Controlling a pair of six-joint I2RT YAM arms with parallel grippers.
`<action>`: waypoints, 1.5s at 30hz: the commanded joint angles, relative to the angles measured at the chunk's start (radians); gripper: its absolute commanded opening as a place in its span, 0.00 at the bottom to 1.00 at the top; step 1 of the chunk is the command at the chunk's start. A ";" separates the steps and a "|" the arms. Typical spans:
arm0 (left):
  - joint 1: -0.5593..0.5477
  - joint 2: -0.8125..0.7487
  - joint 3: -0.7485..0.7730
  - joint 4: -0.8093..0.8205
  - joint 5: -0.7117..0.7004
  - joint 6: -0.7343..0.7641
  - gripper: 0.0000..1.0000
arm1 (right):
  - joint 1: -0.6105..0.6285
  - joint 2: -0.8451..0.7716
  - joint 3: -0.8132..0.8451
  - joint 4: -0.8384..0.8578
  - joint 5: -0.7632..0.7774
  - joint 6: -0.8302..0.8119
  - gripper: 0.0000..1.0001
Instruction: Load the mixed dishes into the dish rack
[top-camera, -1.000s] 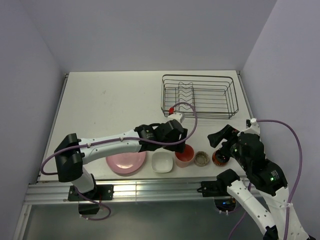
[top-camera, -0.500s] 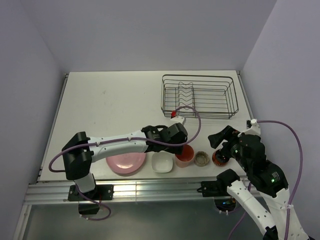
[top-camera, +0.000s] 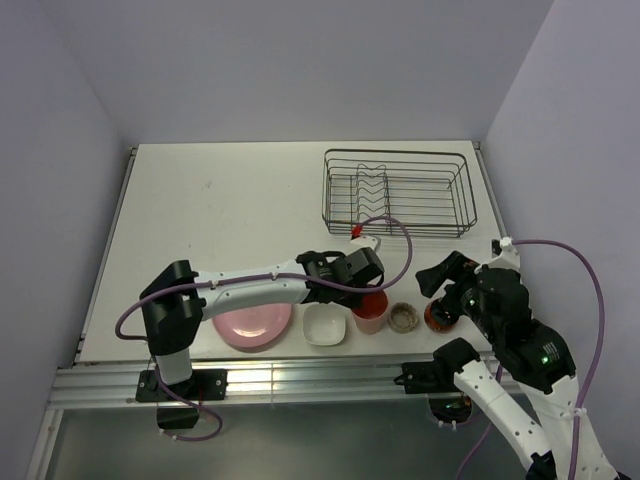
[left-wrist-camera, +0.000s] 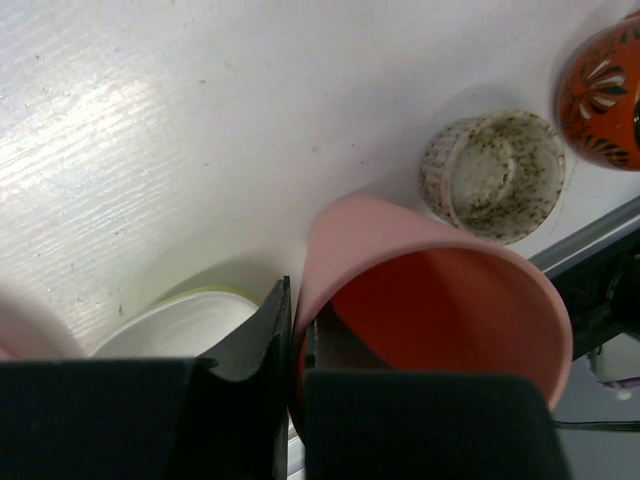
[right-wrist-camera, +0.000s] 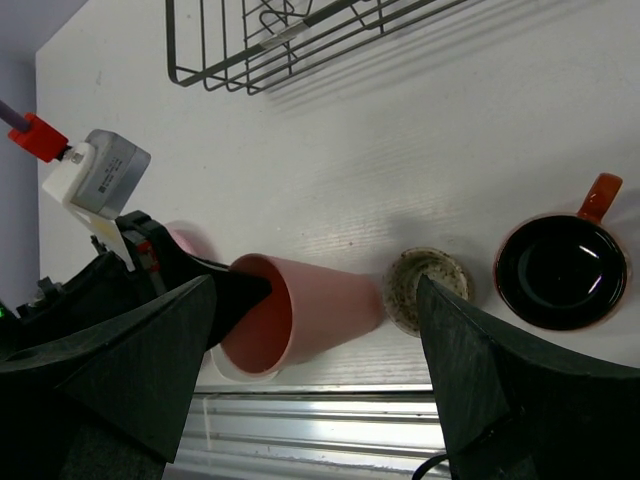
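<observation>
My left gripper (top-camera: 366, 291) (left-wrist-camera: 297, 305) is shut on the salmon-pink tumbler (top-camera: 368, 312) (left-wrist-camera: 440, 300) (right-wrist-camera: 315, 305), one finger inside the rim and one outside. Left of the tumbler sit the small bowl (top-camera: 324, 325) (left-wrist-camera: 185, 325) and the pink plate (top-camera: 250, 325). To its right come the speckled cup (top-camera: 404, 317) (left-wrist-camera: 495, 175) (right-wrist-camera: 425, 290) and the dark red mug (top-camera: 438, 316) (right-wrist-camera: 562, 268). My right gripper (top-camera: 440, 295) (right-wrist-camera: 318, 290) hangs open above this row, holding nothing. The black wire dish rack (top-camera: 400, 190) (right-wrist-camera: 290, 35) stands at the back right with nothing in it.
All the dishes stand in a row close to the table's near edge, with the metal rail (top-camera: 300, 380) just beyond it. The left arm's purple cable (top-camera: 400, 245) loops between the row and the rack. Grey walls close in both sides.
My left gripper came down and toward the near edge onto the tumbler's rim, then closed on it. The right arm has stayed still.
</observation>
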 joint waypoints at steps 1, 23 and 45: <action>-0.007 -0.031 0.076 -0.011 -0.019 0.032 0.00 | -0.004 0.046 0.013 0.015 0.001 -0.032 0.89; 0.430 -0.480 0.377 -0.245 0.568 -0.114 0.00 | -0.004 0.473 0.640 -0.094 -0.543 0.019 0.90; 0.625 -0.674 -0.252 0.757 1.142 -0.806 0.00 | -0.004 0.293 0.198 0.613 -0.835 0.319 0.92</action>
